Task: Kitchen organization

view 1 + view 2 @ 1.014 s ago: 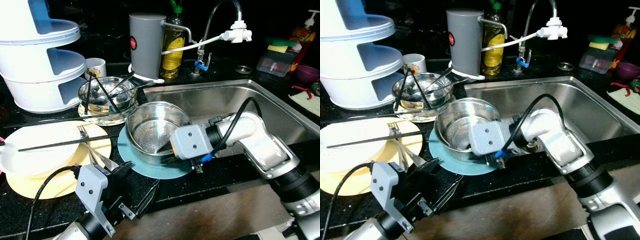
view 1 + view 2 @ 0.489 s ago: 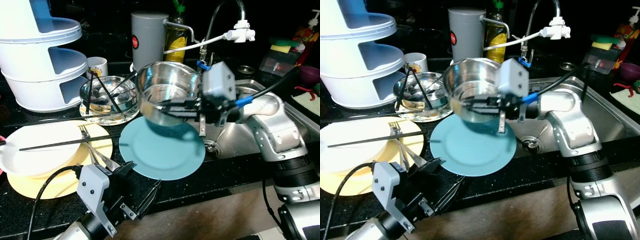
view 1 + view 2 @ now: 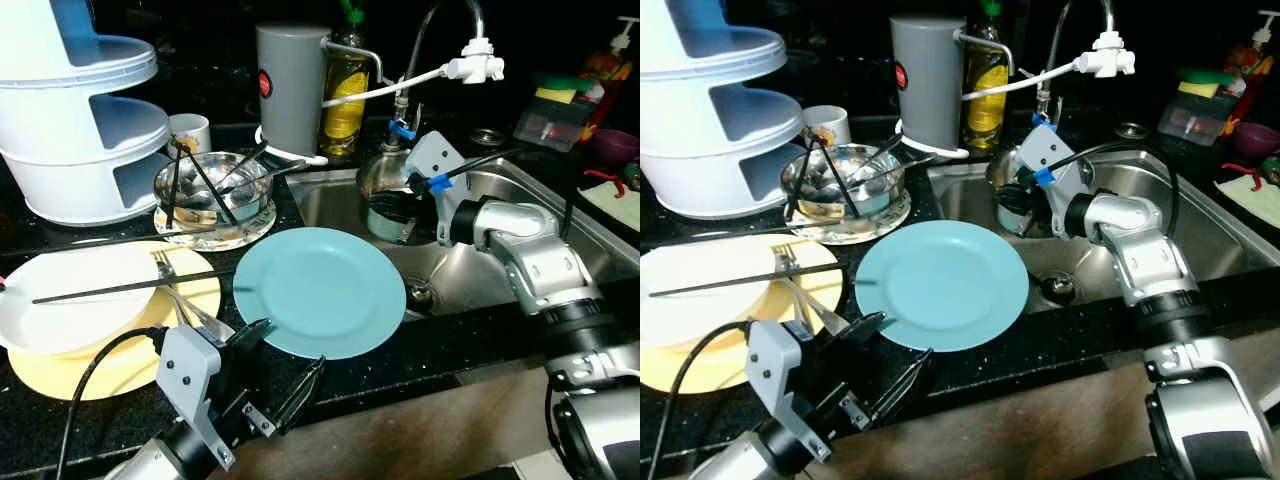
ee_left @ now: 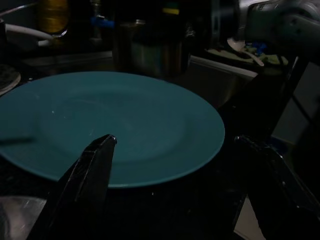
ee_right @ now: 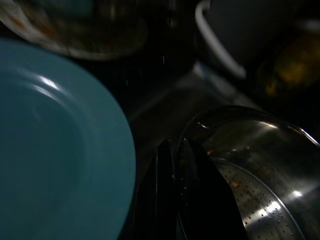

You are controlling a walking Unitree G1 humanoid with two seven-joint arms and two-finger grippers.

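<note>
The right gripper (image 3: 400,212) pinches the rim of the round steel strainer bowl (image 3: 392,195) above the steel sink (image 3: 540,205), at the round teal plate's (image 3: 320,290) two o'clock. The left gripper (image 4: 175,165) gapes wide, holding nothing, at the plate's six o'clock.

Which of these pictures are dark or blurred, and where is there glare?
Left wrist view: very dim, but the teal plate is readable. Right wrist view: dark, soft background, highlights on the steel pot. Eye views: sharp, bright glare on the white plates.
</note>
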